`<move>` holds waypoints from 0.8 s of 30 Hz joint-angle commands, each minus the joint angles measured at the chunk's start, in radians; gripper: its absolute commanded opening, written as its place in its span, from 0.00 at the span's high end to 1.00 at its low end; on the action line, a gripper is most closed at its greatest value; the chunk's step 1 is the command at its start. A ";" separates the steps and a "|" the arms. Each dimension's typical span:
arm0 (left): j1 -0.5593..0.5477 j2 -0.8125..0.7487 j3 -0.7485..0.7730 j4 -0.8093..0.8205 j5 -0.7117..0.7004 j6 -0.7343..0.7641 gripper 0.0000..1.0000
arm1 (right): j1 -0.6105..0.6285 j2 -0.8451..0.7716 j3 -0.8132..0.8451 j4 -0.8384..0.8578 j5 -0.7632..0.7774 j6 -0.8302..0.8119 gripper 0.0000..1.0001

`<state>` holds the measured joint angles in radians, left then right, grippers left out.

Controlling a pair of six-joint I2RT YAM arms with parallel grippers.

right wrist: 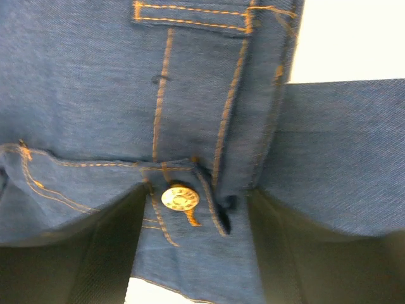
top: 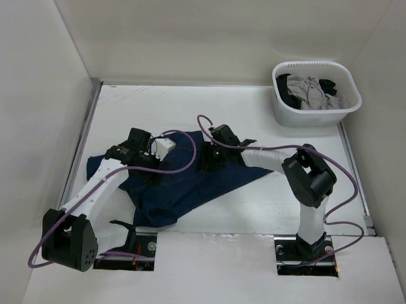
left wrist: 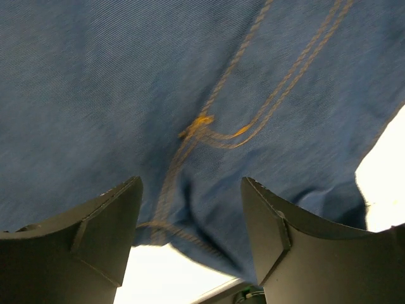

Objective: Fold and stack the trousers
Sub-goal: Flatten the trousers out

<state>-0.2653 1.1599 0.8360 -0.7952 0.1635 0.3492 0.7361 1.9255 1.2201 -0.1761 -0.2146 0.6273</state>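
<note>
1. at the near edge of the table [top: 254,214], the two arm bases [top: 70,241] sit side by side. both arms reach forward over one rumpled garment.
2. the trousers [top: 188,188], dark navy jeans, lie on the table a little left of centre. they form a loose, uneven, roughly triangular heap, with one point stretching right. the edges are crooked and the cloth is doubled over in places.
3. the left gripper [top: 151,165] is over the left part of the trousers. in the left wrist view its fingers [left wrist: 107,221] stand apart with nothing pinched. orange stitching [left wrist: 202,123] crosses the blue cloth just beyond them, and white table shows past the cloth's edge.
4. the right gripper [top: 213,152] is over the far edge of the trousers. in the right wrist view its dark fingers [right wrist: 95,253] are also spread. the metal waistband button [right wrist: 179,198] lies in the gap between them, and nothing looks clamped.
5. in the far right corner stands a white basket [top: 281,115] holding grey and black garments [top: 312,92], well apart from the trousers.
6. judged from this, the folding is partly done at most. the trousers are gathered but not a tidy rectangle, and no stack is visible on the table. squaring the cloth, finishing the folds and stacking appear to remain.
</note>
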 commanded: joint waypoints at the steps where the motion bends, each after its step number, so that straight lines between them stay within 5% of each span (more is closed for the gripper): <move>1: -0.005 -0.017 -0.006 0.048 0.048 -0.038 0.37 | 0.018 0.018 0.024 0.107 -0.083 0.049 0.52; 5: 0.005 -0.023 -0.005 0.044 0.042 -0.026 0.37 | 0.018 -0.107 -0.017 0.119 -0.097 0.083 1.00; 10: 0.036 -0.043 -0.002 0.068 0.018 0.007 0.38 | 0.090 -0.448 -0.021 0.020 -0.158 0.117 1.00; 15: 0.062 0.006 0.052 0.143 0.005 0.042 0.37 | 0.245 -0.686 0.102 -0.359 -0.105 0.218 1.00; 21: 0.028 0.184 0.159 0.244 -0.013 0.047 0.37 | 0.334 -0.723 0.151 -0.465 -0.019 0.316 0.98; 24: 0.005 0.257 0.193 0.281 -0.048 0.048 0.37 | 0.229 -0.645 0.073 -0.378 -0.043 0.232 0.97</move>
<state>-0.2413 1.3834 0.9768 -0.5964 0.1417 0.3813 1.0424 1.1755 1.3628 -0.5430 -0.2829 0.8757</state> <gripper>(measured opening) 0.626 0.232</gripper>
